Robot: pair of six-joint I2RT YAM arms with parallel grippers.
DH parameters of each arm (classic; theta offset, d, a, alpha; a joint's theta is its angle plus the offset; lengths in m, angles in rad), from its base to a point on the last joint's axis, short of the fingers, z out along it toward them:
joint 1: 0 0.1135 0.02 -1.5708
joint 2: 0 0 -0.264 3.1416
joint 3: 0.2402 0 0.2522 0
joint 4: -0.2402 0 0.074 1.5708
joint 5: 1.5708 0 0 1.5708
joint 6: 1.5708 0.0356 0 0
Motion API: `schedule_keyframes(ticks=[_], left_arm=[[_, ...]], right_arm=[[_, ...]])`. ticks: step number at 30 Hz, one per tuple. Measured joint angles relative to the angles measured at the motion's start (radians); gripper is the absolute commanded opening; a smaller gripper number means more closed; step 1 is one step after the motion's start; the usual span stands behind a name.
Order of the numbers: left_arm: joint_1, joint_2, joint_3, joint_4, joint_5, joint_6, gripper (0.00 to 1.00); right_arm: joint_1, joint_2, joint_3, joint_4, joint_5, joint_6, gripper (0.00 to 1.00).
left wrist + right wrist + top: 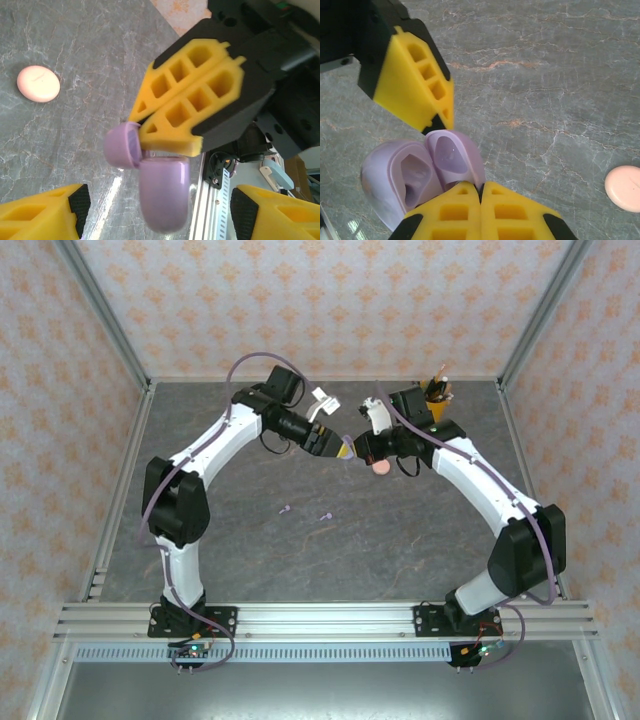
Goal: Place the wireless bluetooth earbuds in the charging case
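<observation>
Over a grey marbled table, the left arm and right arm lean in toward the back, wrists nearly meeting on one shared job. The right gripper is pinched tight on the lid of a lilac charging case, which it appears to hold clear of the table so that the base hangs open with its moulded wells exposed for loading. The left gripper has its jaws spread wide on either side of the hanging base, touching nothing that shows. It looks placed to steady the case. A pink charging case lies shut on the table just beside the pair. One lilac earbud and a second lilac earbud lie loose on the table. They are near each other, well apart from the open case and closer to the arms' bases. Neither is seated, so insertion has not begun, and one gripper will likely have to go and fetch them.
</observation>
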Motion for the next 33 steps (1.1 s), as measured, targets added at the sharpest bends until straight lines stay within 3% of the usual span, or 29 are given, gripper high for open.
schedule_keyframes(ticks=[10,20,26,33], left_arm=[[-0.006,0.038,0.026,-0.03,0.005,0.021,0.58],[-0.012,0.049,0.035,-0.053,0.023,0.041,0.53],[-0.012,0.049,0.035,-0.07,0.023,0.056,0.43],[-0.012,0.05,0.035,-0.078,0.027,0.059,0.42]], right_arm=[[0.009,0.014,0.0,0.0,-0.011,0.0,0.0],[0.009,0.019,0.0,0.0,-0.011,-0.004,0.0],[0.009,0.026,0.0,0.0,-0.011,-0.007,0.0],[0.009,0.026,0.001,0.0,-0.011,-0.007,0.0]])
